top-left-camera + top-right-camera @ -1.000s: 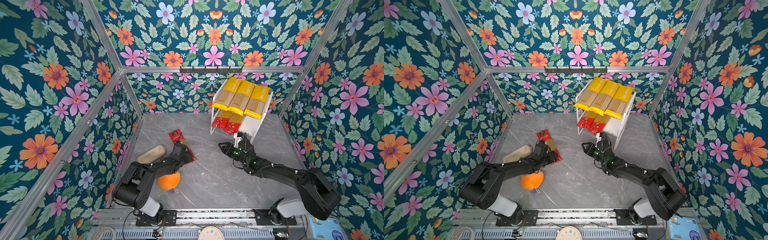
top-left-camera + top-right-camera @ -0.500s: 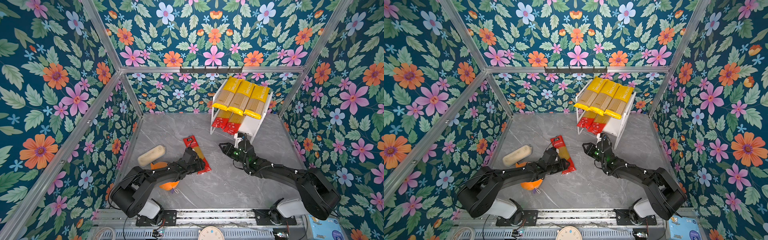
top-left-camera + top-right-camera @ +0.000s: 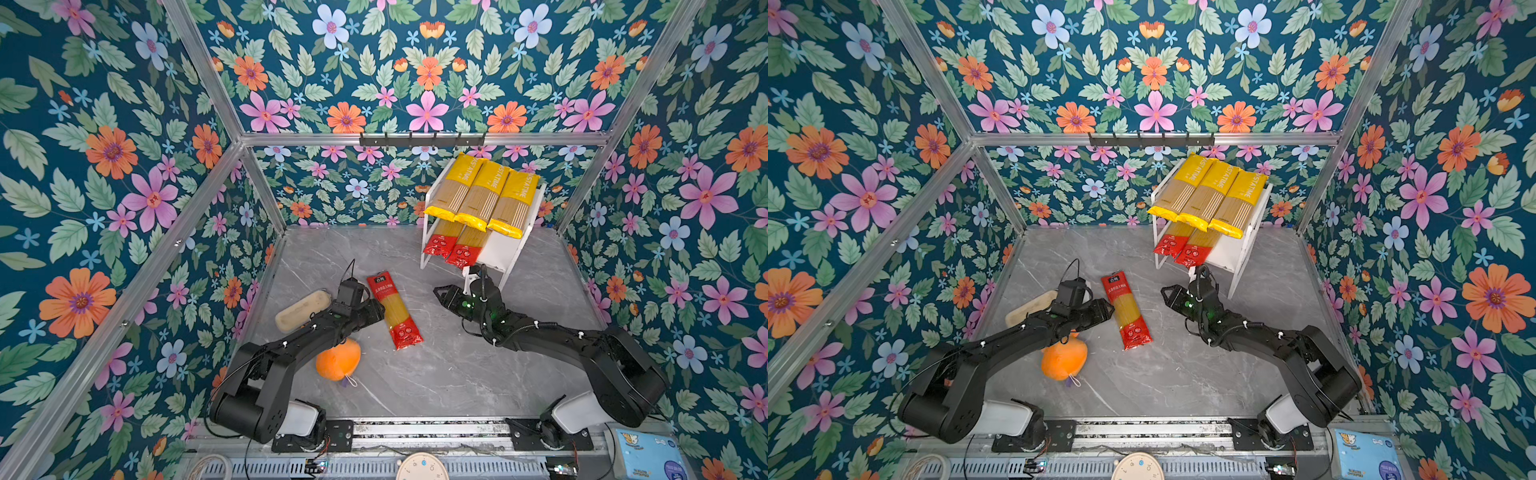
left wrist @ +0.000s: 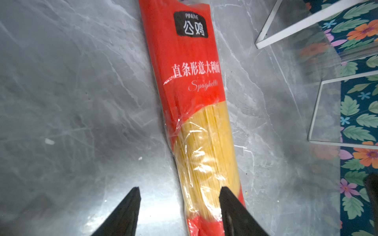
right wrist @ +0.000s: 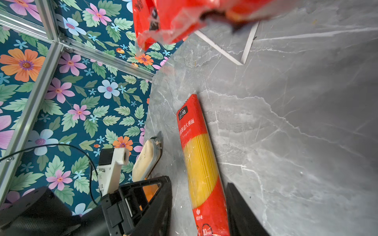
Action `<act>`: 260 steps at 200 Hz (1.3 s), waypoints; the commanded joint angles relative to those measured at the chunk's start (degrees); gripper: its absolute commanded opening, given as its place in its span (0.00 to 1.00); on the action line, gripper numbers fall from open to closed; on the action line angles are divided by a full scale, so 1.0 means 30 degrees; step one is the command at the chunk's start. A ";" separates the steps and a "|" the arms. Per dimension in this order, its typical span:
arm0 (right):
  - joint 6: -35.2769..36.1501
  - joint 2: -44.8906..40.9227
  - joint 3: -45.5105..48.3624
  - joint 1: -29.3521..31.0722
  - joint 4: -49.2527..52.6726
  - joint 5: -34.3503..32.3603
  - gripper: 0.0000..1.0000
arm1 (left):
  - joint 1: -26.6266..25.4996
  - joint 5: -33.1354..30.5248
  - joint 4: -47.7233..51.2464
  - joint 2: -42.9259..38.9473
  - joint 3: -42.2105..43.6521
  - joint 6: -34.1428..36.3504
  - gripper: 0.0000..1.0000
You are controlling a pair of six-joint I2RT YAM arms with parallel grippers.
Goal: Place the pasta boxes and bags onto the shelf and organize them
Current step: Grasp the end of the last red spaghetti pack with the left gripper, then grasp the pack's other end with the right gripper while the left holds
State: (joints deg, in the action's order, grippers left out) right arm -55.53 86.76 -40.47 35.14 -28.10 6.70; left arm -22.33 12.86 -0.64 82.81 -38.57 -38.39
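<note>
left gripper point(image 3: 379, 310): jaws apart, empty, just beside red-ended spaghetti pack point(image 3: 394, 309) lying flat on table point(image 3: 436, 374) | right gripper point(image 3: 439, 293): jaws apart, empty, near shelf point(image 3: 505, 249) | shelf: three yellow packs point(image 3: 482, 195) on top board, two red-ended packs point(image 3: 455, 245) on lower board

Left gripper point(image 3: 380, 310) and right gripper point(image 3: 438, 292), jaws apart, face each other low over the worktop's point(image 3: 436, 374) middle, arms stretched from its near edge.
</note>
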 commanded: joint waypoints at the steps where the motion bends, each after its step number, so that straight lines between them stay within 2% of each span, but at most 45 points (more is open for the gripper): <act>1: -0.0535 0.0279 -0.0214 0.0139 -0.0201 0.0311 0.44 | 0.0261 -0.0182 -0.0820 0.1623 -0.0854 0.1426 0.64; 18: -0.0598 0.0262 -0.0276 0.0243 -0.0173 0.0393 0.44 | 0.0265 -0.0715 -0.0643 0.3208 -0.1958 0.1965 0.64; 43: -0.0507 -0.0080 -0.0085 0.0331 0.0108 0.0207 0.44 | 0.0053 -0.1328 -0.0787 0.4480 -0.2143 0.1965 0.63; 77: -0.0329 -0.0046 0.0189 0.0317 0.0174 -0.0036 0.44 | -0.1772 -0.0811 -0.1749 0.5148 -0.0841 0.0953 0.63; 117: -0.0715 0.0665 0.0189 0.0359 -0.0300 0.0144 0.44 | -0.3724 -0.0755 -0.3456 0.4303 0.2103 -0.1486 0.63; 165: -0.0908 0.1499 -0.0162 0.0533 -0.0435 0.0330 0.44 | -0.5838 -0.1094 -0.3145 0.2106 0.4157 -0.3349 0.62; 206: -0.0594 0.2576 -0.0866 0.0967 -0.0398 0.0521 0.44 | -0.5844 -0.1768 -0.1539 -0.0071 0.4404 -0.2868 0.62; 220: -0.0242 0.3856 -0.1305 0.1242 0.0100 0.0506 0.44 | -0.5637 -0.1973 -0.1138 -0.0361 0.4005 -0.2407 0.63; 260: 0.0046 0.5498 -0.2064 0.1683 0.0596 0.1239 0.44 | -0.3886 -0.0673 -0.2349 0.0150 0.3689 -0.2075 0.62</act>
State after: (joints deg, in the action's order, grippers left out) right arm -56.69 101.45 -45.32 39.77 -27.05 8.80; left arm -36.27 9.45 -12.62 81.91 -27.64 -45.60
